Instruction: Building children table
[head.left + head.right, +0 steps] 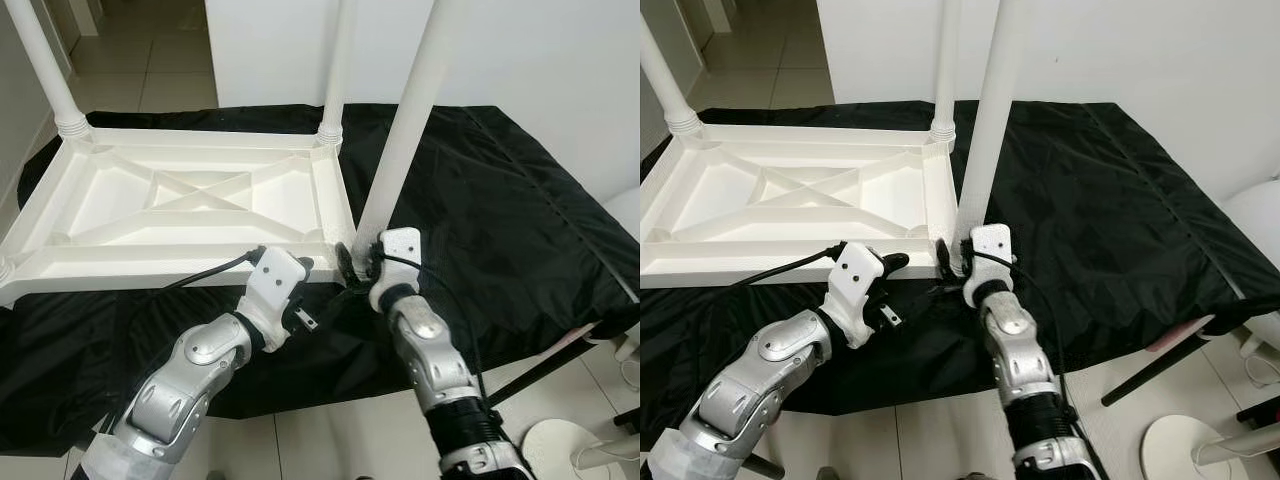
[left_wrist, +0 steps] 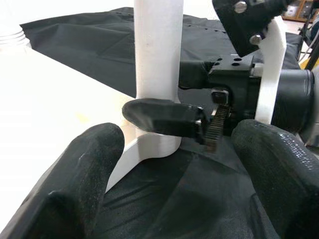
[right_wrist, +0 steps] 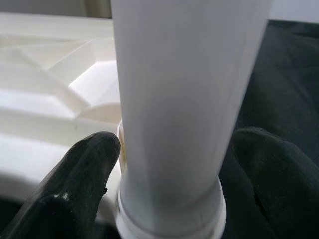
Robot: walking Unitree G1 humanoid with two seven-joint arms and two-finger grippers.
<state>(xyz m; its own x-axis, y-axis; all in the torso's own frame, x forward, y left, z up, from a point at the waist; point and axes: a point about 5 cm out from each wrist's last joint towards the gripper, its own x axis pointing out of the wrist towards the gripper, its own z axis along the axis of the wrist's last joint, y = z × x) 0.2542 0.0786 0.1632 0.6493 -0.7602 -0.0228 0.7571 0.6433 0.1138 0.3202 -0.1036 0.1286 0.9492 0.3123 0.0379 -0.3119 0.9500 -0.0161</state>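
Black fingers [image 3: 84, 174] of my right gripper [image 1: 358, 262] open around white table leg [image 1: 400, 140] at its base, upturned tabletop [image 1: 180, 205] corner beside them, my left gripper [image 1: 305, 268] spread just alongside, black cloth [image 1: 500, 210] beneath.

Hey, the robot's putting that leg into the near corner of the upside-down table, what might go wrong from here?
1. The right gripper is open around the tall white leg near its base, so the leg may tilt and seat crooked in the corner socket.
2. The left gripper, open and close beside the right one, might collide with it.
3. The tabletop lies on loose black cloth and could slide if pushed.
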